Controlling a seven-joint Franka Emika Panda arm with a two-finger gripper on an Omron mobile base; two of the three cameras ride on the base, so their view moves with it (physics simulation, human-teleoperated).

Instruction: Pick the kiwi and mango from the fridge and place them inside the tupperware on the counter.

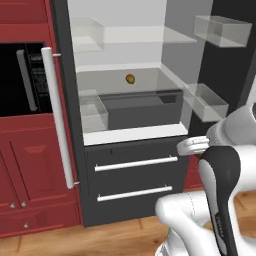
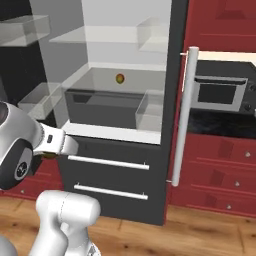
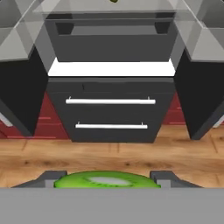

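**Currently: kiwi in grip, mango in fridge**

Gripper [image 3: 107, 180] is clamped on the kiwi [image 3: 107, 180], green cut face toward the hand camera, fingers snug at its 3 and 9 o'clock sides. Hand sits in front of the open fridge [image 1: 135, 165], facing it. One mango [image 1: 130, 78] on the middle shelf, at 12 o'clock from the fingers, well apart. Count: one kiwi, one mango, two drawer handles below. Tupperware isn't in frame, only part of the counter at the right, so my guess is the carry needs a turn away.
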